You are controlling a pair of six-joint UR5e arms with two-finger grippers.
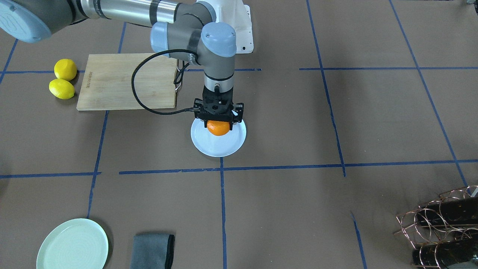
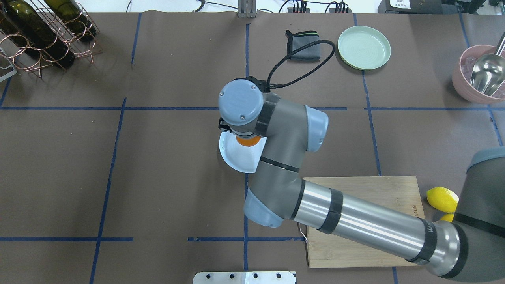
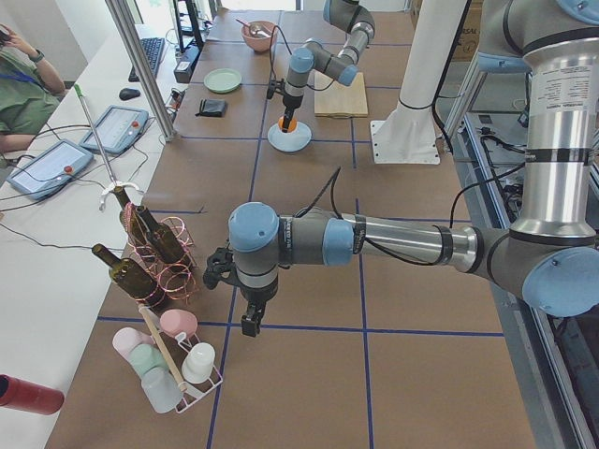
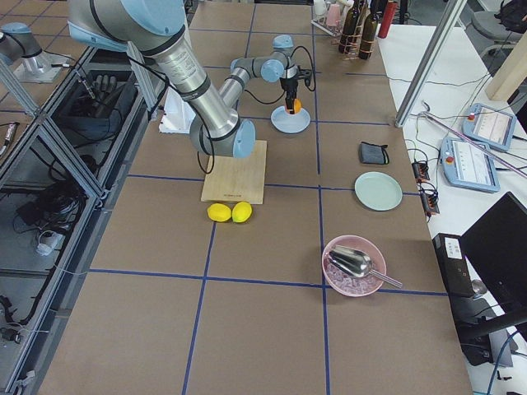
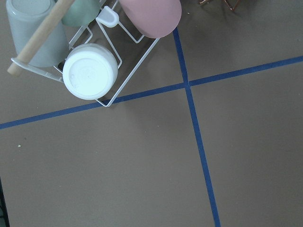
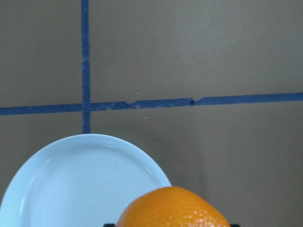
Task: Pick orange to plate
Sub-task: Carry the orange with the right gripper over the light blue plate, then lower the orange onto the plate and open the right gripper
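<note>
The orange (image 1: 219, 129) is bright and dimpled, and my right gripper (image 1: 218, 125) is shut on it from above, its black fingers on either side. The fruit hangs over the far part of the pale blue-white plate (image 1: 218, 146), near the table's middle. In the right wrist view the orange (image 6: 173, 208) is at the bottom edge with the plate (image 6: 80, 184) to its left. From the side the orange (image 3: 287, 123) seems just above the plate (image 3: 290, 140). My left gripper (image 3: 245, 320) hovers low near the cup rack; I cannot tell whether it is open or shut.
Two lemons (image 1: 63, 79) lie beside a wooden cutting board (image 1: 127, 82). A mint-green plate (image 1: 73, 244) and a grey cloth (image 1: 153, 251) sit at the operators' edge. A copper bottle rack (image 1: 440, 224), a pink bowl with a scoop (image 2: 479, 75) and a cup rack (image 5: 90, 71) stand at the table's ends.
</note>
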